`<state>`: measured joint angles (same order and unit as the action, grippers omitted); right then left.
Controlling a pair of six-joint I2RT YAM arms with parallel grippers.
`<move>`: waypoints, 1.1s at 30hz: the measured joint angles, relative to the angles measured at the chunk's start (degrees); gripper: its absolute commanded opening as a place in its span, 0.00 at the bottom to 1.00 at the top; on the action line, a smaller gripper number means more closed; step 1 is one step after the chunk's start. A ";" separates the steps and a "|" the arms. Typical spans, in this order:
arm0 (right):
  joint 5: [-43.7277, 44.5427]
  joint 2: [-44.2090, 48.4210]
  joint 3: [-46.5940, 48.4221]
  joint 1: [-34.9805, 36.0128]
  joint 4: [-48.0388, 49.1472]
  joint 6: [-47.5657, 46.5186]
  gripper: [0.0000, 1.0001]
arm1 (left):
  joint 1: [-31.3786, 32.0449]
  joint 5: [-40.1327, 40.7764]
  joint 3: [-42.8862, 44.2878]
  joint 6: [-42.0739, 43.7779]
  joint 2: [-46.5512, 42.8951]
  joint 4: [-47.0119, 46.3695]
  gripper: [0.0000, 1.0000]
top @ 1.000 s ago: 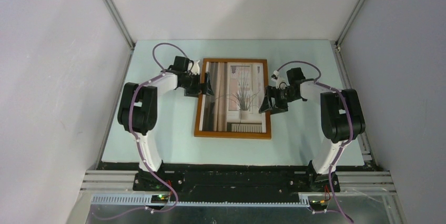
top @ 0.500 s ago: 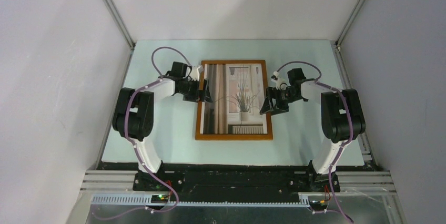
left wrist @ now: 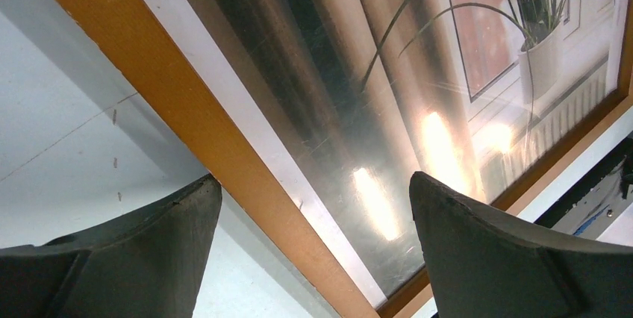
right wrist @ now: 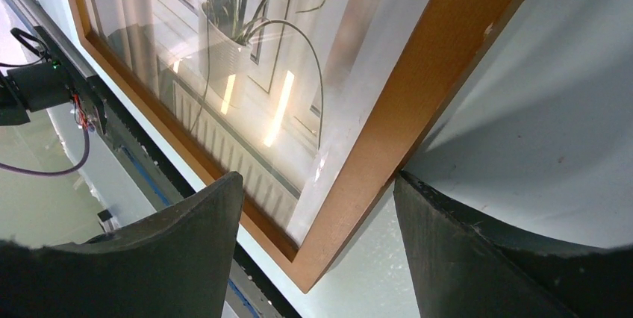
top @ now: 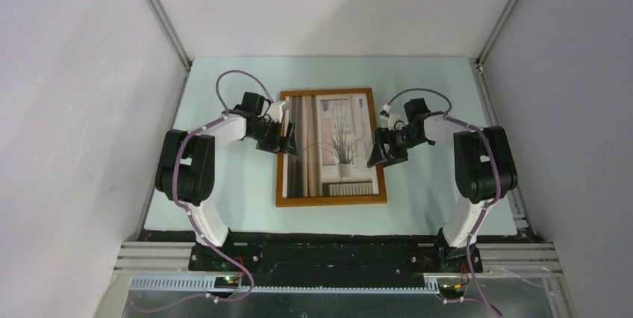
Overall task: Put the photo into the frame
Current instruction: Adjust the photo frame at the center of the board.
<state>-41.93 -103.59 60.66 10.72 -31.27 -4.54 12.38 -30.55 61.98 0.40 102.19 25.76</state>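
The frame (top: 331, 200), a thin light-brown wooden rectangle, lies face up in the middle of the table with the photo (top: 334, 145) of a potted grassy plant inside it under shiny glazing. My left gripper (top: 287, 139) is open astride the frame's left rail (left wrist: 186, 116). One of its fingers (left wrist: 149, 247) is at the rail's outer edge and the other is over the photo (left wrist: 418, 57). My right gripper (top: 380, 148) is open astride the right rail (right wrist: 418, 101) near the frame's near corner. Its outer finger (right wrist: 485, 258) touches the rail's outer edge.
The pale green table top (top: 224, 198) is enclosed by grey walls with aluminium posts (top: 160, 16) at the back corners. A black base rail (top: 328, 247) runs along the near edge, just past the frame's near side.
The frame has slid towards the near edge of the table and turned slightly. Both grippers have moved nearer with it, each still astride its rail.
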 measured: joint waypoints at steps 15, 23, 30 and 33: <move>-0.42 0.00 0.02 0.50 -1.05 -0.07 0.81 | 0.37 2.99 0.00 0.11 -0.42 1.25 0.98; 3.65 2.67 0.02 -5.20 -0.96 0.83 0.90 | 0.55 11.87 0.00 0.11 -1.90 3.56 0.98; 10.47 8.44 0.02 -10.84 -0.55 1.44 0.97 | 0.46 23.23 0.00 0.42 -7.76 4.52 0.98; 13.38 11.63 0.02 -12.17 -0.39 1.42 0.98 | 0.46 27.63 -0.04 1.51 -13.18 4.09 0.98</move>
<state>-28.56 -91.96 60.69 -1.45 -31.66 -3.11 12.84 -2.92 61.93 1.91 89.01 29.85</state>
